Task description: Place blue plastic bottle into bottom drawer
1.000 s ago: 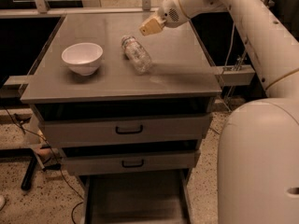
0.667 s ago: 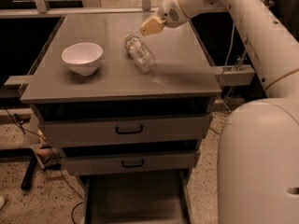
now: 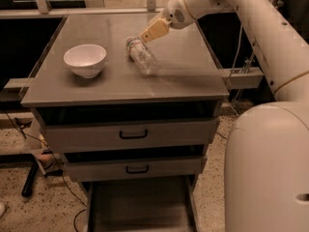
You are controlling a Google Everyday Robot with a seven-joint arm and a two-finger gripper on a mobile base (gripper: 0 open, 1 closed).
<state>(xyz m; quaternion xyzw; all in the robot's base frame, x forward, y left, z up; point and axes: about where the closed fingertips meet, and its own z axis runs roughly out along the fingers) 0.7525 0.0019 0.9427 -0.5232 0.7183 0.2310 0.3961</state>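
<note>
While bottle (image 3: 141, 56) lies flat, tool (image 3: 148, 34) just beside far end.

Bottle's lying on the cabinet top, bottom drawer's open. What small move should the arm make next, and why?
Probably lower the gripper onto the bottle. It lies on its side on the cabinet top, the gripper hovers by its cap end, and the bottom drawer is already open.
</note>
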